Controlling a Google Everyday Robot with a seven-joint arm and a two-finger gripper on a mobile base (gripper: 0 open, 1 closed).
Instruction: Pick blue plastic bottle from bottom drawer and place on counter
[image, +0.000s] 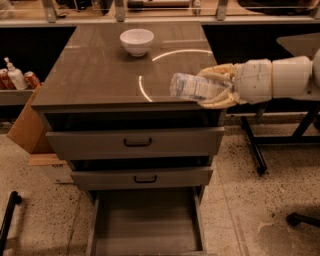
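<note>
My gripper (212, 88) reaches in from the right and is shut on the blue plastic bottle (192, 86). The bottle lies on its side in the cream fingers (219, 75), its base pointing left. It hangs over the front right corner of the counter (100, 75), just above its edge. The bottom drawer (146, 225) stands pulled open below, with nothing showing on its flat inside.
A white bowl (137, 41) stands at the back of the counter. The two upper drawers with black handles (137, 143) stick out slightly. A side shelf on the left holds a white pump bottle (15, 75) and cans. A cardboard box (27, 127) leans at the cabinet's left.
</note>
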